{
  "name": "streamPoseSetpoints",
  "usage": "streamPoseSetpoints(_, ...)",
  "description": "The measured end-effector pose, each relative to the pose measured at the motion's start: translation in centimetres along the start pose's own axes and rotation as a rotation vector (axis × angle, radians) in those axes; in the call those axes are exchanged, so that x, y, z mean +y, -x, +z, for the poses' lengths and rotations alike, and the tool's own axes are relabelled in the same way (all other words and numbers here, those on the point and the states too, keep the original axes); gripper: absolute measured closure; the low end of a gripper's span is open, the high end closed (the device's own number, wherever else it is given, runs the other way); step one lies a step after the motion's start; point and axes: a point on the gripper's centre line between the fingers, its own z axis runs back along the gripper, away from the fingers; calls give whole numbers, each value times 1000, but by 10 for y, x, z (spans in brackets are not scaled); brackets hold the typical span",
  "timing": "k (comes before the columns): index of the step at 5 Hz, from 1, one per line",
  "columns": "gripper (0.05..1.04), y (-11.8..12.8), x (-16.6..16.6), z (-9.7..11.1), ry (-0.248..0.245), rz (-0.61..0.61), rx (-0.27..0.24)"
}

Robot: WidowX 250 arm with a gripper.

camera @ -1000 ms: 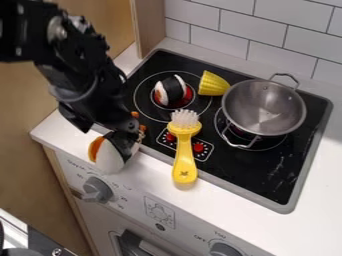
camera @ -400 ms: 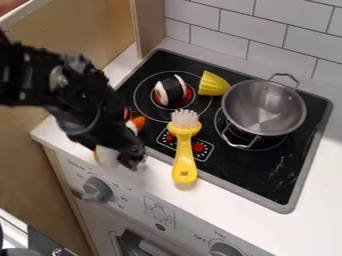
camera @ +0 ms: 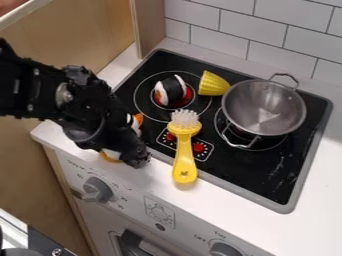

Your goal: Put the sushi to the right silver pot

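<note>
The black gripper [camera: 137, 156] is low over the counter's front left edge, left of the yellow brush. Partly hidden behind it, a white and orange piece [camera: 112, 154] shows at its lower left, and another white and orange bit [camera: 137, 120] at its upper right. Whether these belong to one sushi I cannot tell, nor whether the gripper holds it. A sushi with a black band [camera: 175, 90] lies on the back left burner. The silver pot [camera: 264, 107] stands on the right burner, with no food visible inside.
A yellow brush [camera: 184, 155] lies across the stove's front edge, bristles toward the back. Yellow corn [camera: 213, 83] sits between the banded sushi and the pot. The tiled wall [camera: 267, 40] rises behind, and a wooden panel [camera: 151, 25] stands at the back left.
The arm has come lower and its gripper has shifted down toward the counter's front edge, covering more of the white and orange piece. Brush, corn, banded sushi and pot have kept their places.
</note>
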Motion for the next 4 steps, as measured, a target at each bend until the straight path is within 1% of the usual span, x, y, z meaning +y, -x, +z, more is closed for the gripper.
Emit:
streamPoseSetpoints(1,409,0,-1,1,-9,-4,30)
streamPoseSetpoints(2,410,2,-3,12,-10,9,101)
streamPoseSetpoints(3,412,-6,-8,39,-61,42,146)
streamPoseSetpoints(4,412,-9,-13,58,-101,58,195)
